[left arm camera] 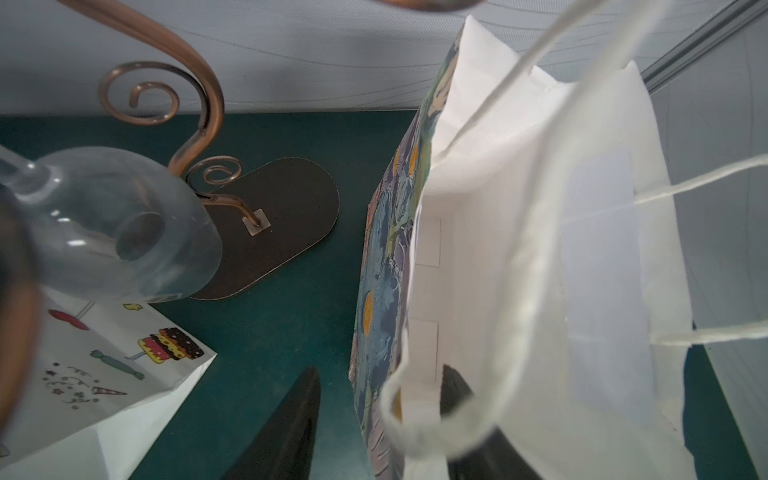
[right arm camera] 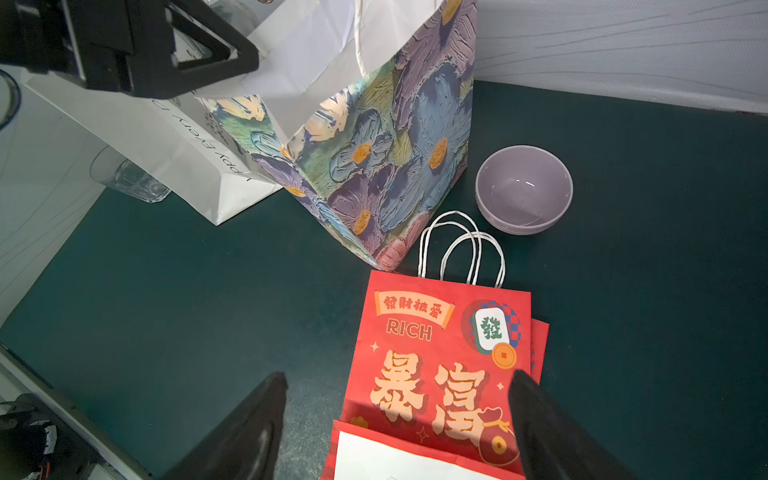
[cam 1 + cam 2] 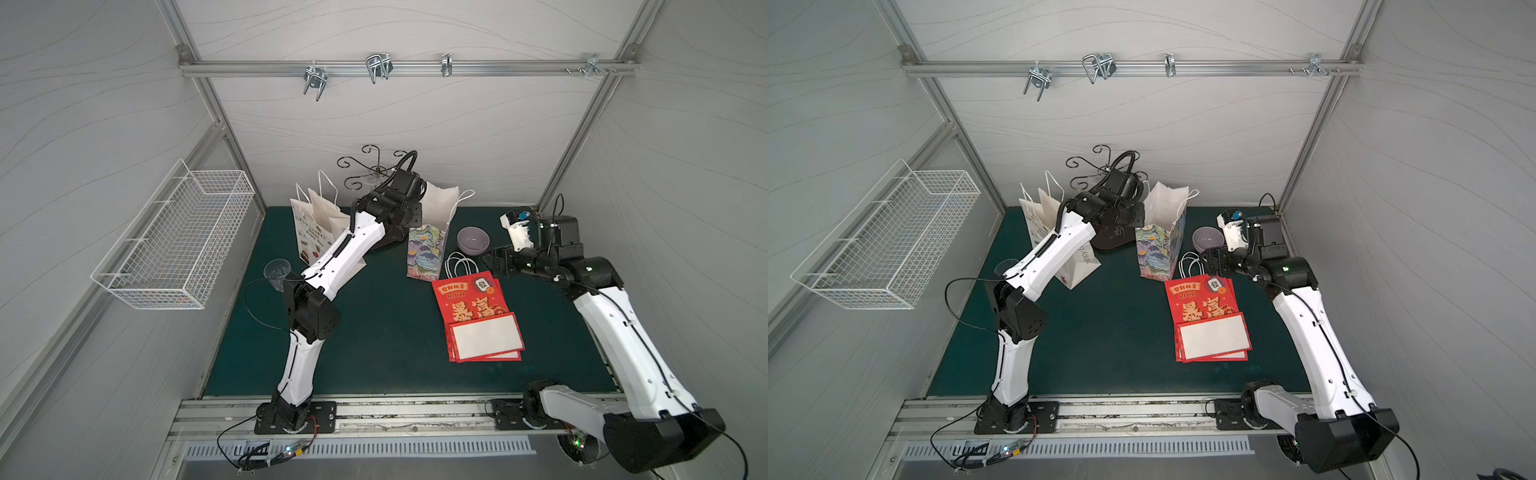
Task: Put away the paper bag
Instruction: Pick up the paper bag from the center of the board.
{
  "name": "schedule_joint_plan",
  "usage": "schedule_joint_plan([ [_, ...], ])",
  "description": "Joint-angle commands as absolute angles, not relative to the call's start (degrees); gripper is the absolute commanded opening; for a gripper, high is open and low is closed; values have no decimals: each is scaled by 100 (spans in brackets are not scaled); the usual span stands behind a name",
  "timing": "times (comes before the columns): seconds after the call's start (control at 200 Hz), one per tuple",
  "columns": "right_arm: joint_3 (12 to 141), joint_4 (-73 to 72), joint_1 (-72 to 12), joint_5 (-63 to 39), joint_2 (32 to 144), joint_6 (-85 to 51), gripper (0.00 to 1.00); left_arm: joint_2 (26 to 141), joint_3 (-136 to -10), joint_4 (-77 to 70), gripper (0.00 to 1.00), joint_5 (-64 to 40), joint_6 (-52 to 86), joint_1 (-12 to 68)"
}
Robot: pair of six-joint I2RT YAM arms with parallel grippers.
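Observation:
A floral paper bag stands open at the back of the green mat, white inside, with white cord handles. My left gripper is at its rim, one finger outside the printed wall and one inside the bag. The jaws straddle the wall and a handle loop, and a gap still shows on the outer side. My right gripper hovers open over red paper bags lying flat and folded, holding nothing.
A white cartoon-printed bag stands left of the floral one, with a scrolled metal stand and a hanging glass between them. A purple bowl, a clear cup, a wire basket and rail hooks are around.

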State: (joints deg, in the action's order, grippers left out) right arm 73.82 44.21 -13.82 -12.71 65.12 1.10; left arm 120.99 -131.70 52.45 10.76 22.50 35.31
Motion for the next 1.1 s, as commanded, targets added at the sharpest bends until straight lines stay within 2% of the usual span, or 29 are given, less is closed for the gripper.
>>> schedule_joint_plan([
  [0.0, 7622, 4438, -1362, -1388, 6554, 158, 84, 12310, -13514, 5102, 45, 1206, 2103, 3577],
  [0.12, 7625, 4447, -1354, -1375, 6531, 164, 84, 12338, -13501, 5101, 37, 1224, 2083, 3577],
  [0.46, 7564, 4577, -1344, -1318, 6355, 165, 84, 12118, -13374, 5002, 0, 1394, 2030, 3602],
  [0.605, 7490, 4578, -1334, -1318, 6285, 162, 84, 11654, -13025, 4700, 0, 1516, 1826, 3604],
  [0.785, 7401, 4553, -1302, -1318, 6207, 166, 84, 10724, -11990, 3930, 0, 1291, 1447, 3603],
  [0.99, 7248, 4526, -1253, -1385, 6086, 263, 84, 9978, -11434, 4062, 0, 145, 865, 3501],
  [1.096, 7226, 4523, -1251, -1910, 5926, 695, 84, 9550, -11128, 4395, 0, -759, 656, 3310],
])
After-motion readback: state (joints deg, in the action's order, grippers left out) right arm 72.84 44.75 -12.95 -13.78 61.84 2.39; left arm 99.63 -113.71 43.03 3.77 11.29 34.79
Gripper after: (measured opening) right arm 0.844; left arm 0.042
